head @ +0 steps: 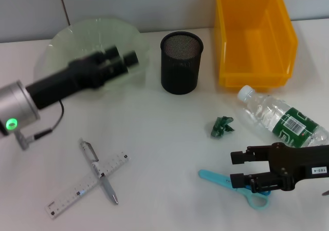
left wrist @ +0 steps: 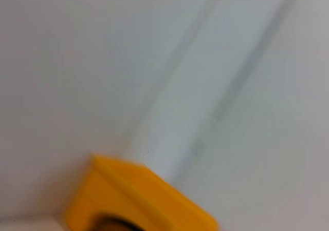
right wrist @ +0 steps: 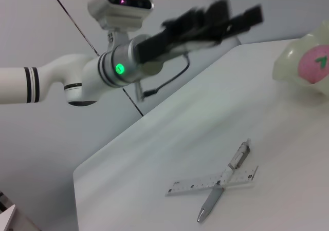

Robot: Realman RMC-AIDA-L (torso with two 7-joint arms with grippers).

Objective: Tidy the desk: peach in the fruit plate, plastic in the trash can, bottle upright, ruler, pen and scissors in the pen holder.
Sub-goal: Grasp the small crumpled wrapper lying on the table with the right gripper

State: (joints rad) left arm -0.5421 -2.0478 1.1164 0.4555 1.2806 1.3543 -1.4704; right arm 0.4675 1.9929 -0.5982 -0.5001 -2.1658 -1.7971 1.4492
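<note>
At the lower right of the head view, the right gripper [head: 237,168] hovers just above the blue scissors [head: 234,183], with its two fingers apart and nothing between them. The step in hand seems to be the pickup of the scissors. To do it well, I think the gripper should come straight down over the narrow part near the blades and close only when both fingers are beside it, because the scissors lie flat on the white desk [head: 164,138].

At the lower left, the pen [head: 98,171] lies across the ruler [head: 87,185]. In the middle, the green plastic [head: 221,127] rests near the lying bottle [head: 282,118].

Farther up stand the black pen holder [head: 181,62] and the yellow trash can [head: 254,36]. At the upper left, the left gripper [head: 122,59] hangs above the fruit plate [head: 61,46], fingers apart and empty. The right wrist view shows the peach [right wrist: 314,63] in that plate.
</note>
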